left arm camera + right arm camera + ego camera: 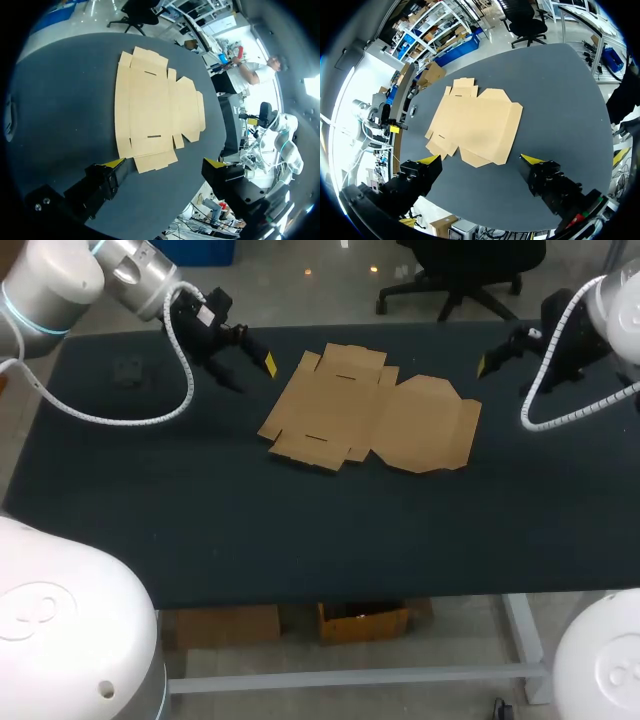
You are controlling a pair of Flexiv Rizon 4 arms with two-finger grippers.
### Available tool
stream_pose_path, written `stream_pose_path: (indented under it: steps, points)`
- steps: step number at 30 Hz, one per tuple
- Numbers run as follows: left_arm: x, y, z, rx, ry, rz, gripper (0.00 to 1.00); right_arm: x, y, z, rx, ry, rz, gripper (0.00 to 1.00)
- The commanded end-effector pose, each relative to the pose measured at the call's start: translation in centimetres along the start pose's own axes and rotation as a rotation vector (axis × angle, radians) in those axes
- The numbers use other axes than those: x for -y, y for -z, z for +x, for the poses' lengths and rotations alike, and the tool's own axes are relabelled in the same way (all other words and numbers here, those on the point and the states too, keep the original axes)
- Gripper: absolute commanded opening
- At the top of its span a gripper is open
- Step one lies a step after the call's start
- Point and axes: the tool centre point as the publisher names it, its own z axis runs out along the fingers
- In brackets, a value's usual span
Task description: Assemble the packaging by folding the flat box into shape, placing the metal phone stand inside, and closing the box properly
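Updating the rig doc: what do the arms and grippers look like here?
The left arm and right arm have white, rounded shells; the left shows a cyan ring at a joint and a silver wrist link. A white ribbed cable loops along each to its gripper. The left gripper and right gripper are black and blocky, two fingers each, yellow-tipped.

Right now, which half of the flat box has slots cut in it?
The box half nearer the left gripper: two slots show there; the other half is plain.
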Motion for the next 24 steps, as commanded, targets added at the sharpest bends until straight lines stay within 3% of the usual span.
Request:
stream_pose_path:
  steps: [1, 10, 24]
  points:
    - [0.3, -0.6, -0.6, -0.024, 0.024, -0.002, 1.0, -0.1, 0.5, 0.2, 0.006, -0.002, 0.03, 1.0]
    - [1.0, -4.0, -2.9, -0.058, 0.027, -0.046, 1.0, 1.1, 0.9, 0.7, 0.045, 0.006, 0.087, 1.0]
    - [1.7, -5.9, -4.5, -0.058, 0.04, -0.052, 1.0, 2.8, -0.1, 0.2, 0.049, -0.001, 0.134, 1.0]
